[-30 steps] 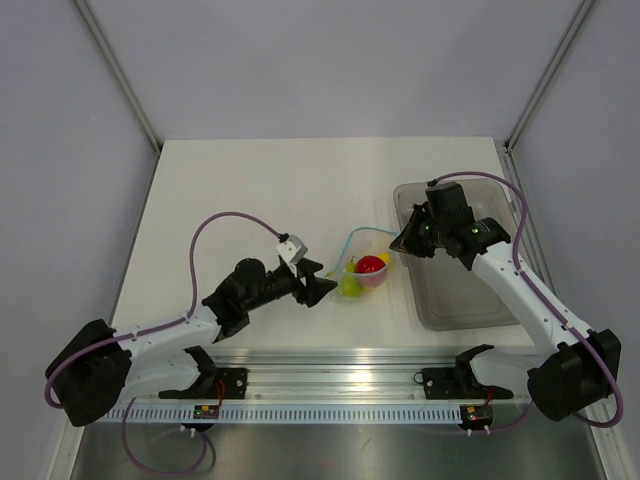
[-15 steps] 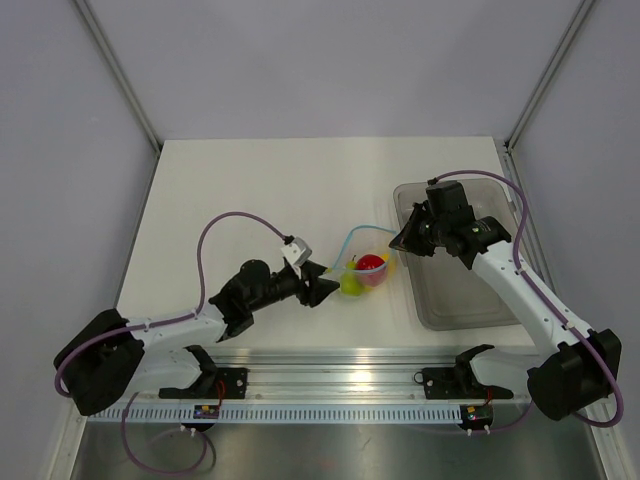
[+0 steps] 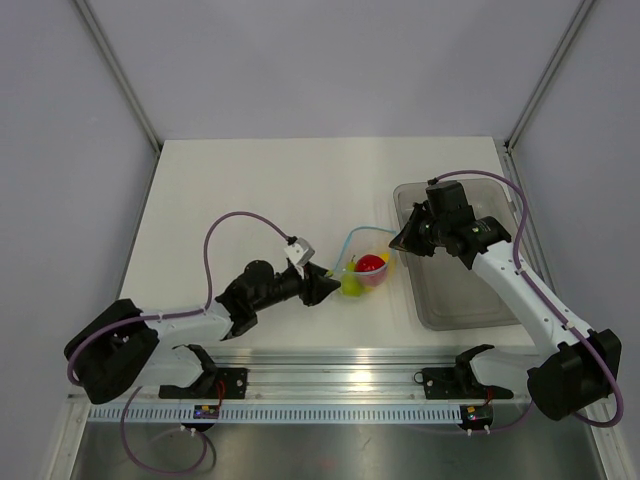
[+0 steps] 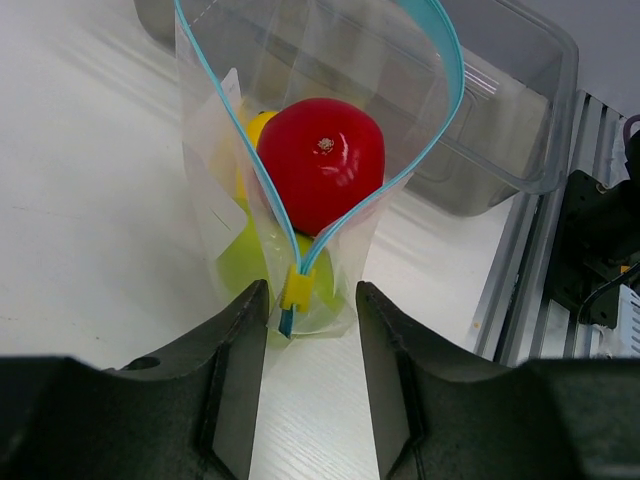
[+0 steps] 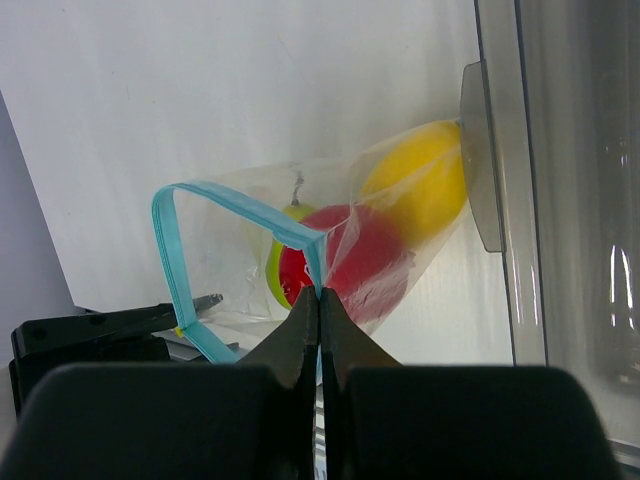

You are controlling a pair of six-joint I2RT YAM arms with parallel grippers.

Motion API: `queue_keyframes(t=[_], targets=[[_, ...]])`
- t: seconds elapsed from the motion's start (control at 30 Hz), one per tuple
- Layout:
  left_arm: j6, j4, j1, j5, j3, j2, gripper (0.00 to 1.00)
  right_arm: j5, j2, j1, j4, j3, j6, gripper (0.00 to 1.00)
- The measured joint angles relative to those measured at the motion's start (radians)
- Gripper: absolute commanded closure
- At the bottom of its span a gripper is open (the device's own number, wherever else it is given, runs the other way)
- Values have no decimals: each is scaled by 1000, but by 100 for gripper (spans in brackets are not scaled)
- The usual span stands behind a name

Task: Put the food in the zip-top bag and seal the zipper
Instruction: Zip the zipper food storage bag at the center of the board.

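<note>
The clear zip-top bag (image 3: 366, 262) lies mid-table with its mouth gaping and all three fruits inside: the red one (image 4: 320, 165), the yellow one (image 5: 420, 185) and the yellow-green one (image 4: 238, 268). The light-blue zipper (image 4: 447, 70) runs round the open mouth and ends in a yellow slider (image 4: 297, 287). My left gripper (image 4: 310, 305) is open, its jaws standing either side of the slider end of the bag; it also shows in the top view (image 3: 326, 287). My right gripper (image 5: 319, 292) is shut on the zipper's other end (image 5: 315, 262), beside the bin (image 3: 401, 243).
The grey translucent bin (image 3: 462, 258) stands right of the bag, with the yellow fruit's end of the bag against its wall (image 5: 480, 170). The metal rail (image 3: 340, 368) runs along the table's near edge.
My left arm has reached to the right, bringing its open jaws up to the slider end of the bag. The right gripper and the bag have stayed put.
</note>
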Motion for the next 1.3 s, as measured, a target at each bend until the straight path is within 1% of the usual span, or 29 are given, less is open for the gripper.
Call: queue_keyframes(t=[0.07, 0.13, 0.17, 0.2, 0.3, 0.37, 0.43, 0.63, 0.67, 0.73, 0.77, 0.83, 0.9, 1.0, 1.1, 1.2, 1.3], targets=[[-4, 3, 0, 5, 0, 9, 60, 0, 0, 0, 0, 0, 0, 100], [-9, 2, 0, 9, 0, 13, 66, 0, -1, 0, 0, 0, 0, 100], [-10, 2, 0, 11, 0, 13, 72, 0, -1, 0, 0, 0, 0, 100], [-14, 3, 0, 13, 0, 13, 81, 0, -2, 0, 0, 0, 1, 100], [-18, 0, 0, 15, 0, 12, 92, 0, -5, 0, 0, 0, 1, 100], [-13, -5, 0, 15, 0, 5, 97, 1, -7, 0, 0, 0, 1, 100], [-4, -22, 0, 14, 1, -13, 100, 1, -9, 0, 0, 0, 1, 100], [42, -106, 0, 2, 11, -98, 100, 0, -17, 0, 0, 0, 2, 99], [52, -120, 0, 1, 15, -111, 100, 0, -18, 0, 0, 0, 0, 91], [85, -158, 0, 1, 27, -148, 100, -1, -19, 0, -2, 0, -16, 80], [106, -182, 3, 8, 36, -164, 100, -4, -19, 0, -10, 3, -30, 70], [146, -233, 26, 54, 66, -182, 100, -11, -19, 0, -47, 29, -67, 61], [179, -290, 68, 130, 108, -184, 100, -19, -19, 0, -84, 77, -109, 50], [222, -384, 161, 278, 192, -166, 100, -38, -18, 4, -134, 201, -202, 41], [280, -509, 224, 409, 307, -116, 100, -55, -13, 29, -153, 298, -290, 39], [342, -620, 238, 504, 406, -69, 100, -63, 7, 90, -163, 354, -377, 39], [399, -736, 250, 597, 488, -26, 100, -60, 34, 174, -162, 377, -465, 39]])
